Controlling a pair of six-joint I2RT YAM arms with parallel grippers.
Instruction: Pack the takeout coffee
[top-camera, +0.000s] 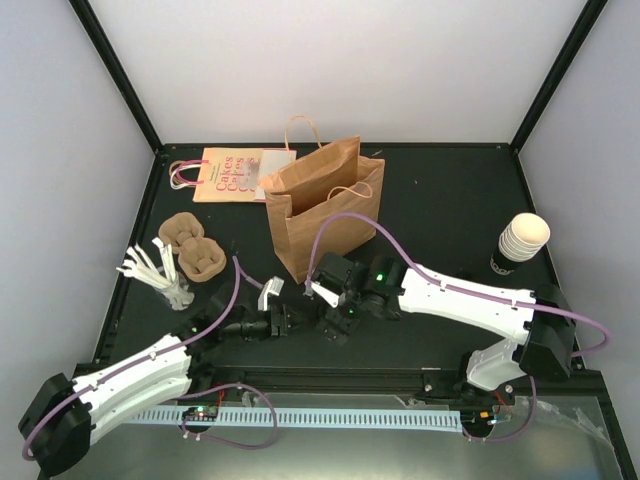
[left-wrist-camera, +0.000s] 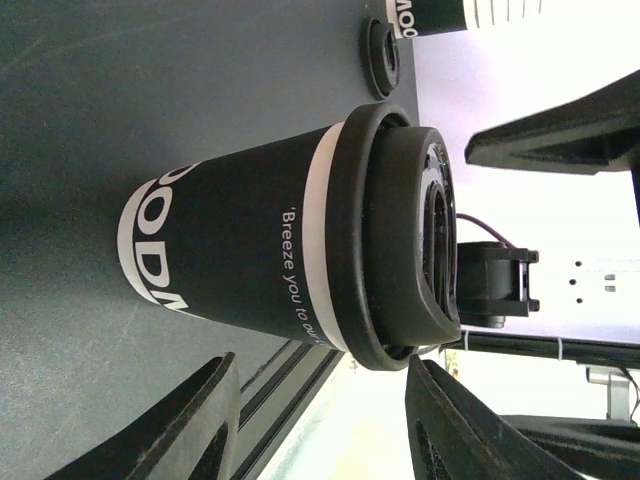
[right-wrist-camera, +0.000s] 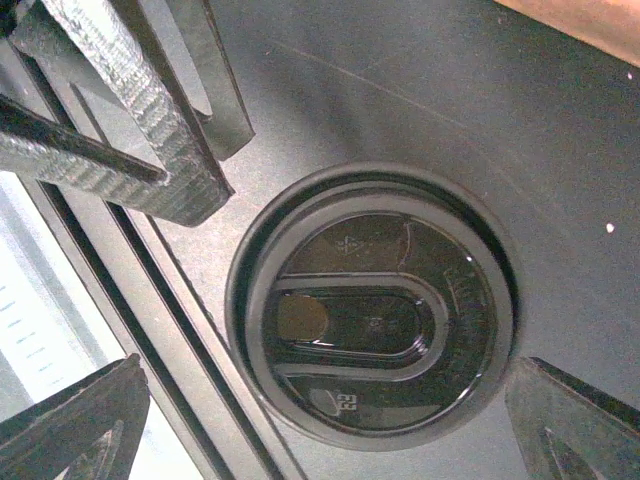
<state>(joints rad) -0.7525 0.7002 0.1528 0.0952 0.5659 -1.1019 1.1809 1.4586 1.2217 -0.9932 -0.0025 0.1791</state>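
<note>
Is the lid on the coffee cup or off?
On. The black lid covers the whole rim of the coffee cup in both wrist views.

Left arm (top-camera: 140, 375), right arm (top-camera: 470, 300): white link shells, black joint housings. Black base block (top-camera: 60, 420) at foot of each. Purple cable (top-camera: 345, 216) looped along each arm. Green indicator light (top-camera: 380, 268) lit on right wrist section. Small white bracket (top-camera: 270, 293) at left wrist. Left gripper (left-wrist-camera: 330, 425): matte black tapered fingers. Right gripper (right-wrist-camera: 325, 420): black fingers, finely ridged surface.
</note>
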